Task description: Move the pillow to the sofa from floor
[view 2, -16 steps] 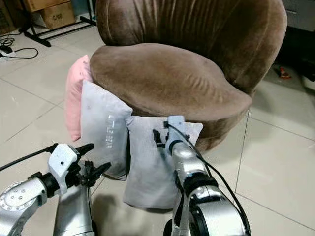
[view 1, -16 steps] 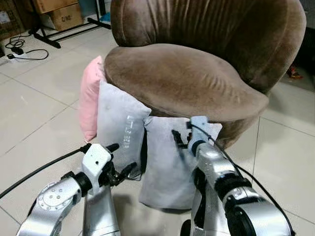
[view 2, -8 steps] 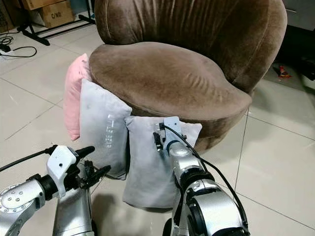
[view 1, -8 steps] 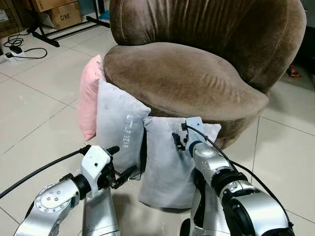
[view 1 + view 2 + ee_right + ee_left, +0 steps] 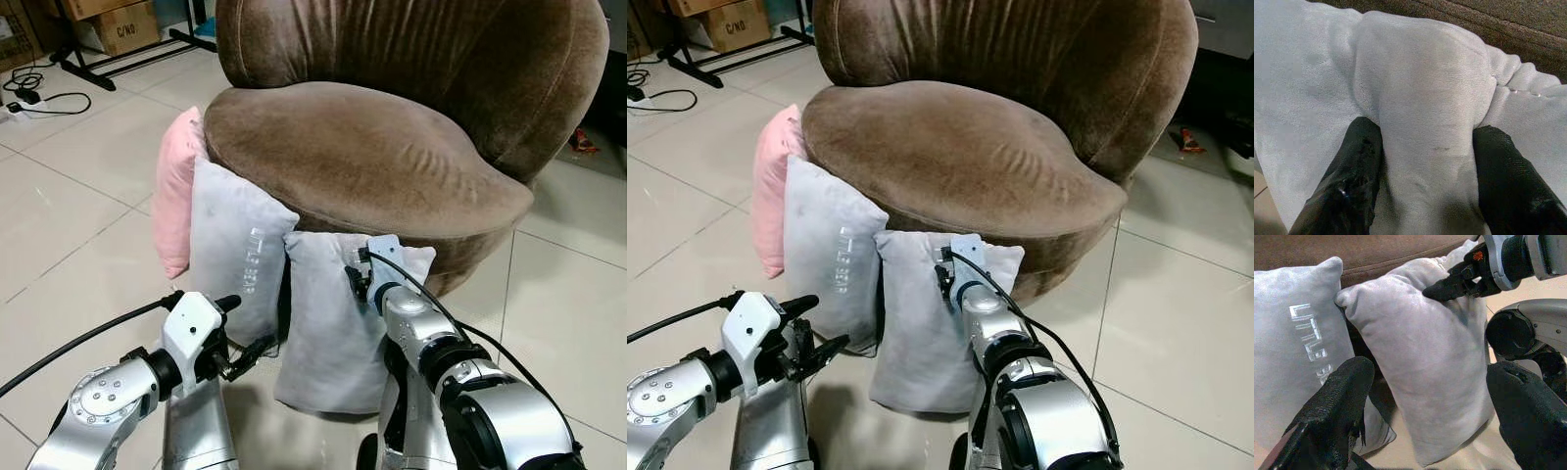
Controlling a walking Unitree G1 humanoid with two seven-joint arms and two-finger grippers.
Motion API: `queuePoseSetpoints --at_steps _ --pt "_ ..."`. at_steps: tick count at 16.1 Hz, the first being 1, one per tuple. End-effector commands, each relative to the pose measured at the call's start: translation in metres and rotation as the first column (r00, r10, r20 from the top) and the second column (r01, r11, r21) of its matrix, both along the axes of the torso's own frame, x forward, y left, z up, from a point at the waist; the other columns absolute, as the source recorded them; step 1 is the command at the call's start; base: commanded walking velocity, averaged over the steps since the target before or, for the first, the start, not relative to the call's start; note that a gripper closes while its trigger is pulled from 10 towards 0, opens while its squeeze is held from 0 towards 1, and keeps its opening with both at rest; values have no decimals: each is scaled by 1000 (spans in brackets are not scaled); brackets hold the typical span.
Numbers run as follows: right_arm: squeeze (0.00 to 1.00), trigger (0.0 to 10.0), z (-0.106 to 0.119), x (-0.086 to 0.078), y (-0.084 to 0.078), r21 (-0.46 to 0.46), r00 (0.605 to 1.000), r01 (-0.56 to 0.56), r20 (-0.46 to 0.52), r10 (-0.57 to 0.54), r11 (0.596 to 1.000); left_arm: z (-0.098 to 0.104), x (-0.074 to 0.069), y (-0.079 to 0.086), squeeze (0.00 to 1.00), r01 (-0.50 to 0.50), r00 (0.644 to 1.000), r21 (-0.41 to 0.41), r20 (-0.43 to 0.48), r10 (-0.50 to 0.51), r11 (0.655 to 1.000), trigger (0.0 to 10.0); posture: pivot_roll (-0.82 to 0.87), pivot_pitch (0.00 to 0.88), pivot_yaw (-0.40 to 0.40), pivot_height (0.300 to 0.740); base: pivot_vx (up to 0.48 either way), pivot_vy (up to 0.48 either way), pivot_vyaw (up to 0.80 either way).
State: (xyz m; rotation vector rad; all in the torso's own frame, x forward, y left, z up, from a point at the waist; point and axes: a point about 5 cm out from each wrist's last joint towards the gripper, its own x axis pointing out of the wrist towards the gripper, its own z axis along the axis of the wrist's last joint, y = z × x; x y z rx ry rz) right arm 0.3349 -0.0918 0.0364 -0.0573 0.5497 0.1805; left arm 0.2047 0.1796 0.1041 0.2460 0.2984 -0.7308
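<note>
Right gripper: the right gripper (image 5: 1422, 171) pinches a fold near the top of the plain grey pillow (image 5: 328, 323). Its two black fingers (image 5: 1349, 181) press into the cloth on both sides, so it holds the pillow tight.
Left gripper: the left gripper (image 5: 1425, 406) hangs low, near the pillow's bottom corner. Its fingers are spread wide and touch nothing.
Pillow: it stands on the floor (image 5: 78, 215), leaning on the front of the brown sofa (image 5: 392, 157). Its top edge is tucked just under the seat edge.
Other pillows: a grey lettered pillow (image 5: 235, 250) stands just beside it on the robot's left, touching it. A pink pillow (image 5: 176, 196) leans behind that one.
Open room: bare tiles lie to the left and right of the sofa. The sofa seat has nothing on it.
Far corner: cardboard boxes (image 5: 122, 24) and a black cable (image 5: 39, 98) sit well apart from the pillows.
</note>
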Motion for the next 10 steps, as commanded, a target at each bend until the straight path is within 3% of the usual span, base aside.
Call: queuePoseSetpoints --at_steps 1,10 --pt "0 0 -4 -2 0 -1 1000 -9 -29 9 1000 2 0 -2 0 16 1000 4 -1 -16 1000 10000 145 49 -69 378 0 0 0" --pt "0 0 -4 -2 -1 -10 999 -30 -29 30 999 0 2 -2 0 15 1000 7 1 -15 1000 10000 149 24 -74 378 0 0 0"
